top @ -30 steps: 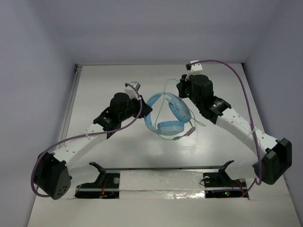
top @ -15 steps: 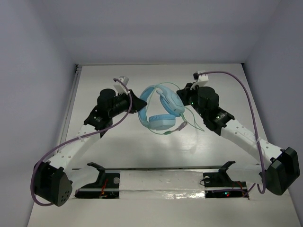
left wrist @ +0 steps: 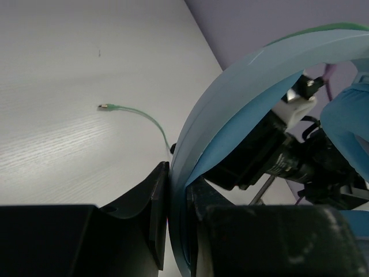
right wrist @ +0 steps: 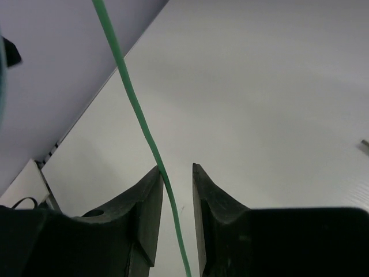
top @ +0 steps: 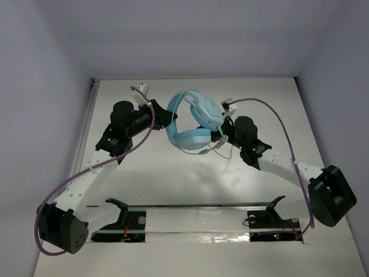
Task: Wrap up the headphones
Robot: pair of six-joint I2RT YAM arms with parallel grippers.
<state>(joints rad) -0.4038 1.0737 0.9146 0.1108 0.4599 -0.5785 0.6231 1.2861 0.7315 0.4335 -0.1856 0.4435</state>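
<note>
The light blue headphones (top: pixel 193 124) hang above the middle of the table, headband (left wrist: pixel 230 109) on the left, earcups to the right. My left gripper (top: pixel 167 119) is shut on the headband; in the left wrist view the band is pinched between its fingers (left wrist: pixel 179 196). The thin pale-green cable (top: pixel 199 151) dangles below the earcups, and its plug end (left wrist: pixel 105 106) hangs above the table. My right gripper (top: pixel 222 134) sits just right of the earcups. Its jaws (right wrist: pixel 176 173) stand slightly apart, and the green cable (right wrist: pixel 135 107) runs loosely between them along the left finger.
A metal rail (top: pixel 196 208) with two black brackets crosses the near edge between the arm bases. Purple robot cables (top: pixel 271 107) loop over both arms. White walls close the table at the back and sides, with a raised strip (top: pixel 89 115) along the left edge.
My left arm has carried the headphones left and toward the back. My right gripper has swung in close under the earcups and opened; the cable now runs free between its jaws.
</note>
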